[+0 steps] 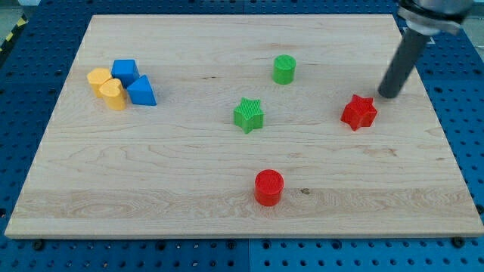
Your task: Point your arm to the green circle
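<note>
The green circle (284,69) is a short green cylinder standing on the wooden board (189,181), above the view's middle. My tip (388,95) is at the view's right, well to the right of the green circle and a little lower. It sits just up and right of the red star (358,112), close to it; contact cannot be told. The rod slants up toward the view's top right corner.
A green star (248,115) lies below and left of the green circle. A red circle (268,187) stands near the bottom middle. At the left, a cluster: yellow hexagon (98,78), yellow heart (113,94), blue cube (125,71), blue triangle (141,91).
</note>
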